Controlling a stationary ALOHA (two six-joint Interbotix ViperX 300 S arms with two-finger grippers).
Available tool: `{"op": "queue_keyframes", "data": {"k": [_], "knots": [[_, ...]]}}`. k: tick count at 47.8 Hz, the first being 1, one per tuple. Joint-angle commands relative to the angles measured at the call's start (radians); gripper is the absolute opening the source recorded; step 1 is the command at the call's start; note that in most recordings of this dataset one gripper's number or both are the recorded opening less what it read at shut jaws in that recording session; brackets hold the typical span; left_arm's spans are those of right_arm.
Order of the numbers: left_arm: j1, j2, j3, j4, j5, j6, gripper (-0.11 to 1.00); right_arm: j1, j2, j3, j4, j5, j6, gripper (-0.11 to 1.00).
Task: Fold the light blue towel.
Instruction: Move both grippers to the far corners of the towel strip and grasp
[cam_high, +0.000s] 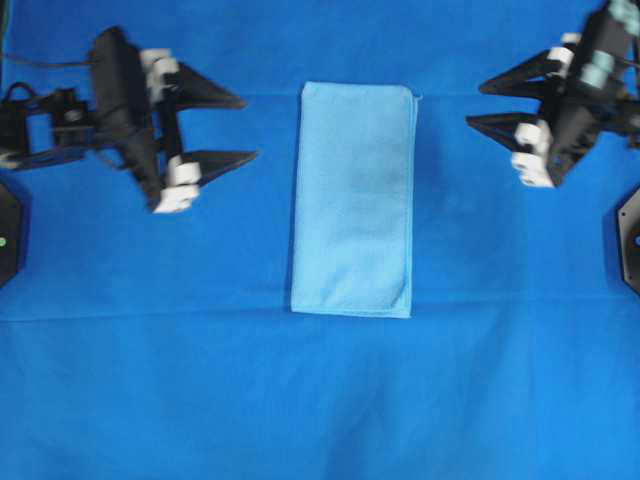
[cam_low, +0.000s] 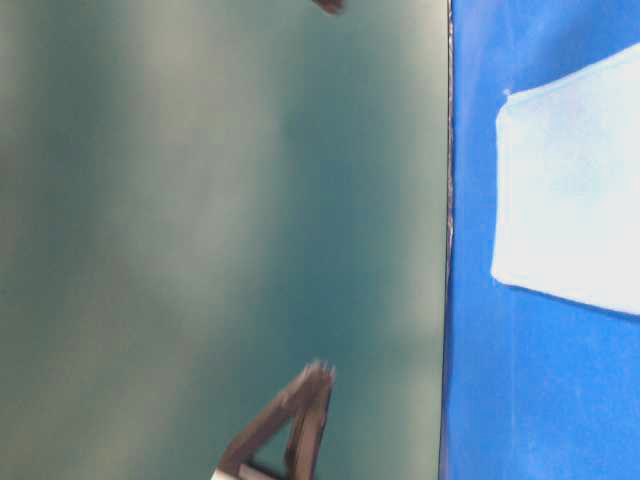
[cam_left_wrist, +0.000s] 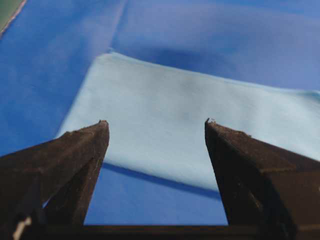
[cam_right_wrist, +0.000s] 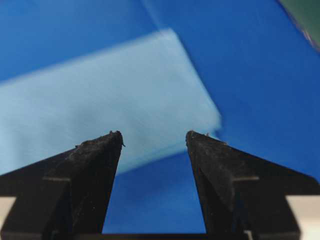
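The light blue towel (cam_high: 353, 200) lies flat in the middle of the table as a tall narrow rectangle, its layers doubled over. It also fills the left wrist view (cam_left_wrist: 185, 130), the right wrist view (cam_right_wrist: 100, 110) and the right edge of the table-level view (cam_low: 575, 190). My left gripper (cam_high: 250, 128) hovers to its left, open, with nothing between the fingers. My right gripper (cam_high: 474, 105) hovers to the towel's upper right, also open and empty. Neither gripper touches the towel.
A deep royal-blue sheet (cam_high: 320, 400) covers the whole table under the towel. Black base plates sit at the left edge (cam_high: 8, 235) and the right edge (cam_high: 630, 240). The sheet's edge (cam_low: 447, 240) runs along a green wall.
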Motion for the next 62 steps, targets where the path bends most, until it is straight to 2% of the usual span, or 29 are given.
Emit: {"op": "queue_keyframes", "data": {"k": [1, 13, 26, 34, 49, 53, 56, 60, 62], "knots": [[0.037, 0.069, -0.067, 0.0, -0.009, -0.002, 0.74, -0.029, 0.077, -0.055, -0.014, 0.0, 0.0, 0.59], [0.13, 0.285, -0.19, 0.0, -0.009, -0.002, 0.74, -0.078, 0.327, -0.187, -0.071, 0.005, -0.002, 0.59], [0.19, 0.469, -0.275, 0.0, -0.028, -0.002, 0.74, -0.107, 0.534, -0.281, -0.095, 0.0, -0.002, 0.59], [0.21, 0.56, -0.301, 0.0, -0.063, -0.002, 0.74, -0.124, 0.604, -0.299, -0.097, -0.02, -0.002, 0.59], [0.213, 0.612, -0.316, 0.0, -0.057, 0.005, 0.73, -0.133, 0.673, -0.311, -0.097, -0.031, -0.002, 0.59], [0.213, 0.618, -0.321, 0.002, -0.038, 0.032, 0.68, -0.133, 0.673, -0.311, -0.098, -0.02, -0.002, 0.58], [0.212, 0.618, -0.322, 0.002, -0.015, 0.067, 0.56, -0.133, 0.673, -0.31, -0.1, -0.012, -0.003, 0.53], [0.209, 0.621, -0.331, 0.002, 0.011, 0.092, 0.37, -0.133, 0.673, -0.302, -0.11, -0.017, -0.006, 0.39], [0.207, 0.623, -0.334, 0.002, 0.02, 0.098, 0.25, -0.133, 0.673, -0.298, -0.114, -0.018, -0.008, 0.27]]}}
